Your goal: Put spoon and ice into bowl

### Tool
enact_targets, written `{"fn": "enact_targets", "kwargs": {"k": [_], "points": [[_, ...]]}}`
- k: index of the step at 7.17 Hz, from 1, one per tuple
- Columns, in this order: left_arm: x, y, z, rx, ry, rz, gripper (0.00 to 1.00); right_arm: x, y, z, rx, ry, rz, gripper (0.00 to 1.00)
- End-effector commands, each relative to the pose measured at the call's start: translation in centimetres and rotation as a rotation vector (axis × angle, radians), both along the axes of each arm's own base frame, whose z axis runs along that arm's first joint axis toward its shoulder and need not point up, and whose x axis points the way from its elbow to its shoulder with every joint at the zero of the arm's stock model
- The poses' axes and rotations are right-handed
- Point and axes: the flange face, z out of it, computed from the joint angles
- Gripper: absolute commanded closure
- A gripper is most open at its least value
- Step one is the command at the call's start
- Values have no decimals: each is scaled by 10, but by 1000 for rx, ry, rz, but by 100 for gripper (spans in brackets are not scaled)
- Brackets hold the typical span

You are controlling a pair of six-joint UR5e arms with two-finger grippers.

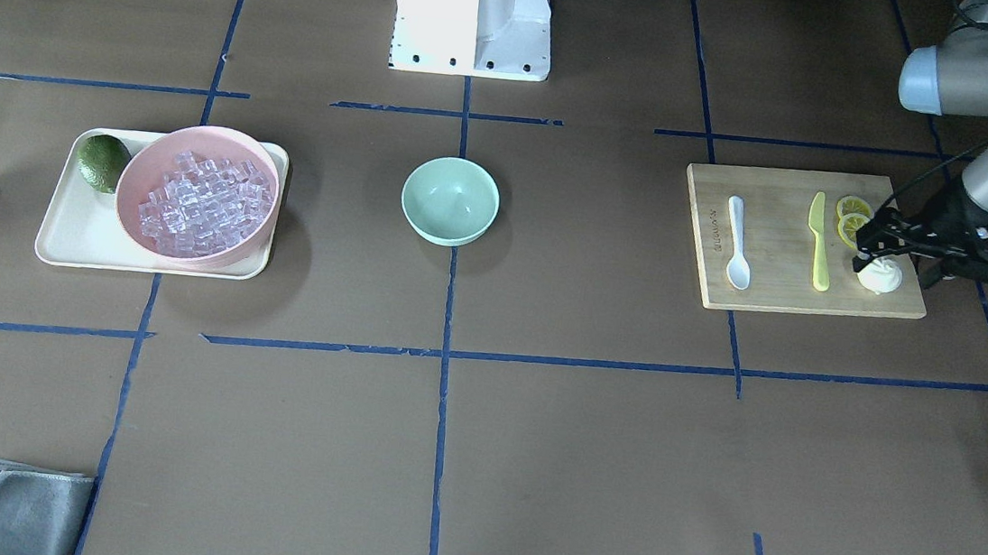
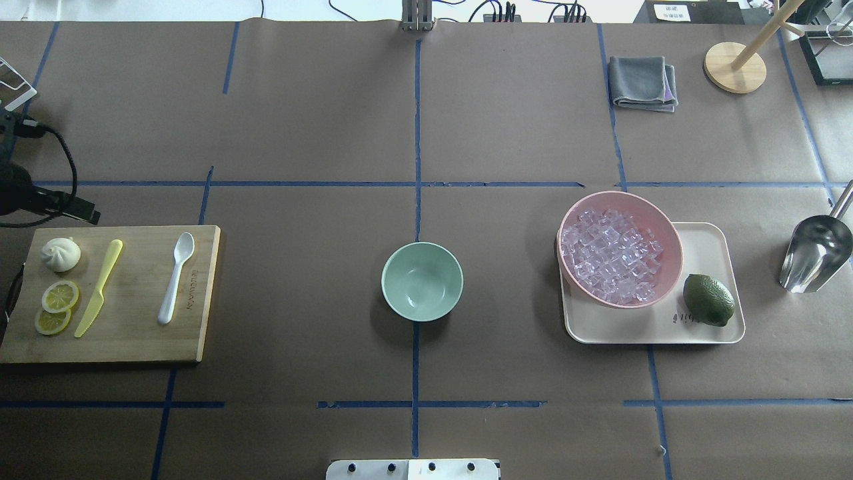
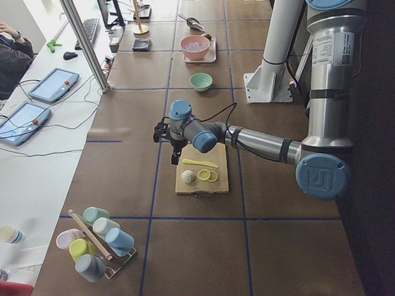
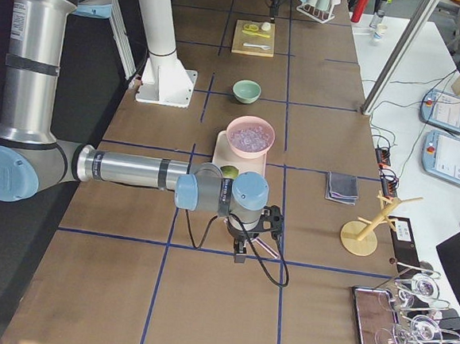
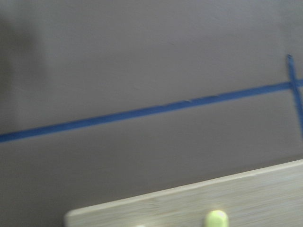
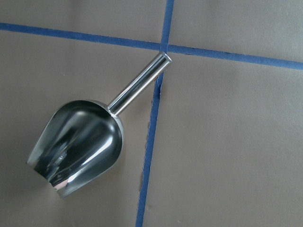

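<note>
Pickup of the small white plastic spoon (image 1: 737,243) looks to us like the step in hand. The left end effector (image 1: 869,246) hangs near the wooden cutting board's (image 1: 773,294) outer corner; it stands wide open. We would cross the yellow-green plastic knife (image 1: 819,245), then pinch the slim handle squarely at mid-length. The spoon lies flat, with its oval scoop pointing away from the robot. Farther along the surface the round mint-green bowl (image 1: 447,232) sits empty. Beyond it, clear glassy ice cubes (image 1: 197,204) fill the wide pink bowl (image 1: 200,134). The right end effector is wide open too.
</note>
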Motion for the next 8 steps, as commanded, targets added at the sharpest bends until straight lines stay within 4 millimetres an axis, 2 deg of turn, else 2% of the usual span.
{"fn": "enact_targets", "kwargs": {"k": [1,3,5,8], "points": [[71,39,-20,19,49,10,0,0,0,0,0,-1,-1,0],[108,54,-25,32,30,14,0,0,0,-1,3,1,-1,0],[126,60,-26,11,32,27,1,0,0,0,1,1,-1,0],[129,60,-25,11,29,30,17,0,0,0,0,1,-1,0]]}}
